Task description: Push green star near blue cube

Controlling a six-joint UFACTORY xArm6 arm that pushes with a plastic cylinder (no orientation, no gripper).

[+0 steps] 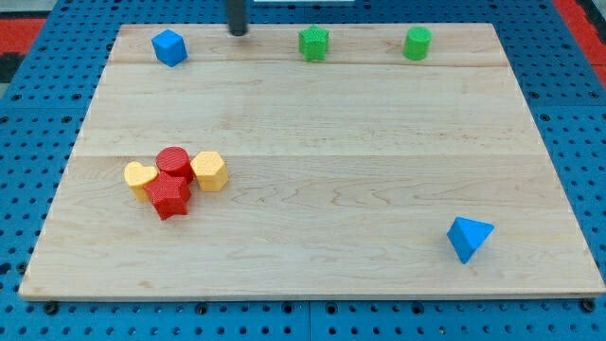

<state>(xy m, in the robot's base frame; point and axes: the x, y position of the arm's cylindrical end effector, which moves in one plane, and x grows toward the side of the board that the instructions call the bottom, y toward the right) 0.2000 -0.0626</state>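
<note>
The green star (313, 44) sits near the view's top edge of the wooden board (379, 170), a little right of centre. The blue cube (169, 47) sits at the top left. My tip (237, 31) is at the top edge between them, closer to the cube's side, about 80 px left of the star and touching neither block.
A green cylinder (417, 44) sits right of the star. A cluster at the left holds a yellow heart (140, 177), a red cylinder (174, 163), a red star (169, 197) and a yellow hexagon block (208, 171). A blue triangular block (469, 238) lies at the bottom right.
</note>
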